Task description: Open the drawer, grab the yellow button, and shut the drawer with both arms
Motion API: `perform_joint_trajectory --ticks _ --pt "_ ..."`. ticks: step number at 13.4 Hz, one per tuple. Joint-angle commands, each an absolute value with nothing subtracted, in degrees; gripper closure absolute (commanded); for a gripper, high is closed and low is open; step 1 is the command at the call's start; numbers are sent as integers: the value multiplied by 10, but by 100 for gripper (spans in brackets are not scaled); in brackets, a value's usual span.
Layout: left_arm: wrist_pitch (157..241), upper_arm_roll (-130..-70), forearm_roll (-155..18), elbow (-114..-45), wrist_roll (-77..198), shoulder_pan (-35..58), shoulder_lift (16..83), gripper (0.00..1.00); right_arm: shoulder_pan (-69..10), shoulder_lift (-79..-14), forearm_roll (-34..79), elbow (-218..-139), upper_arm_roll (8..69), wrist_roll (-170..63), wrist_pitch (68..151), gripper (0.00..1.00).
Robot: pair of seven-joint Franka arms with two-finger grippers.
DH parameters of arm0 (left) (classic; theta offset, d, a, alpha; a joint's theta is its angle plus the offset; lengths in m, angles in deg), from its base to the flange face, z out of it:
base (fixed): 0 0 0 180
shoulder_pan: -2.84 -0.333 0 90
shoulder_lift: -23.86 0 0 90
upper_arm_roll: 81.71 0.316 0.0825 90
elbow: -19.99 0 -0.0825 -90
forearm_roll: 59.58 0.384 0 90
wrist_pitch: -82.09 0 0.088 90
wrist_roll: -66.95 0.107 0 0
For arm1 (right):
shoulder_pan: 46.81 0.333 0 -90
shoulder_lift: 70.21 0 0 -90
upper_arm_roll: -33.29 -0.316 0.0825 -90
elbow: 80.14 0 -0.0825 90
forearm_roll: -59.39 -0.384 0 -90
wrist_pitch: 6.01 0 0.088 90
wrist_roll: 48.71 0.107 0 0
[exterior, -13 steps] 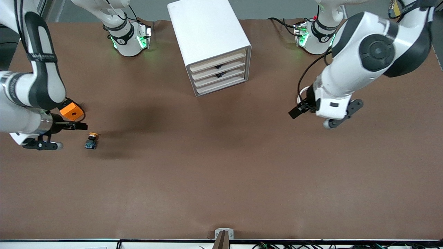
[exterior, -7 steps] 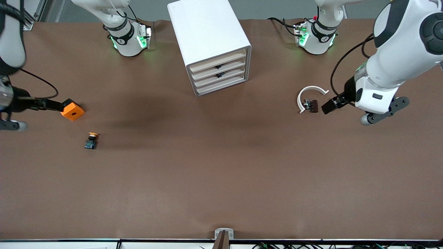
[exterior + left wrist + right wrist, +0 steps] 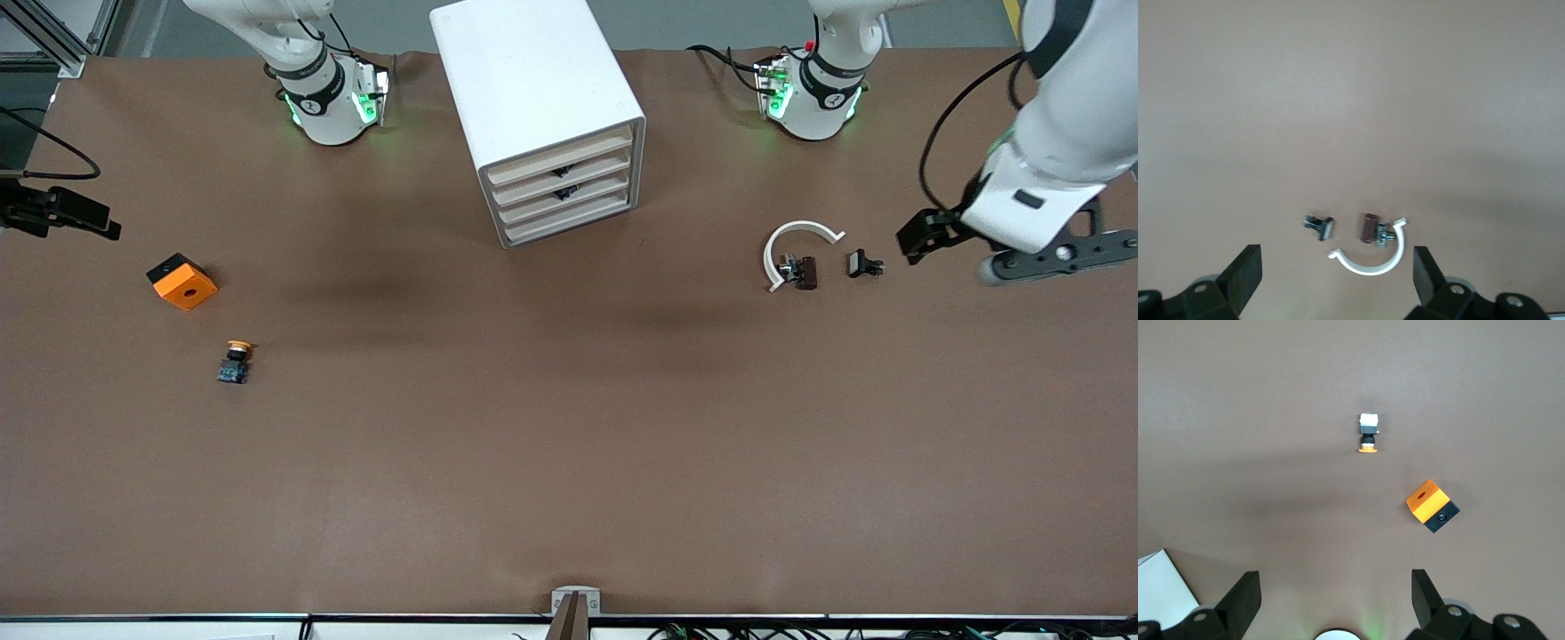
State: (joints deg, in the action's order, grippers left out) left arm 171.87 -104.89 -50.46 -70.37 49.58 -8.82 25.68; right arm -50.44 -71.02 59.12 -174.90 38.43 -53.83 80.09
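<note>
- All four drawers of the cabinet [image 3: 538, 116] shut, the drawer [image 3: 558, 160] among them flush with the rest; cabinet standing at the surface [image 3: 569, 462] edge where the arm bases stand, about midway along it.
- Button [image 3: 235, 362] out on the bare surface, toward the right arm's end, nearer the front camera than the orange block [image 3: 182, 282].
- Judged from this: opening, taking and closing look done, with nothing obvious left.
- Right claw [image 3: 67, 216] up over the surface edge at its own end, spread wide, holding nothing.
- Left claw [image 3: 925, 238] up over its own end of the surface, just beside a small black clip [image 3: 863, 264] and the white arc piece [image 3: 794, 252], spread wide, empty.
- No readable brand, label or writing anywhere; only small marks on the arm bases, too small to make out.
</note>
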Motion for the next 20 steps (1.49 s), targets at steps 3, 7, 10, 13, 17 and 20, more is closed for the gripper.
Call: perform_joint_trajectory --ticks 3,7,10,13,17,20 --pt "1711 -909 -547 -725 559 5 205 0 -507 -701 598 -1727 384 -546 785 0" --pt "1714 -900 -565 -735 596 -3 191 0 -508 -698 601 -1688 383 -540 785 0" --pt "1713 -901 -598 -739 603 -23 187 0 -506 -699 601 -1672 383 -542 762 0" --pt "1711 -902 -598 -756 609 -24 167 0 -508 -699 592 -1677 384 -538 749 0" --pt "1710 -900 -592 -749 609 -24 168 0 -507 -734 592 -1675 381 -541 743 0" --pt "1710 -900 -590 -737 609 -31 174 0 -503 -750 594 -1678 379 -539 718 0"
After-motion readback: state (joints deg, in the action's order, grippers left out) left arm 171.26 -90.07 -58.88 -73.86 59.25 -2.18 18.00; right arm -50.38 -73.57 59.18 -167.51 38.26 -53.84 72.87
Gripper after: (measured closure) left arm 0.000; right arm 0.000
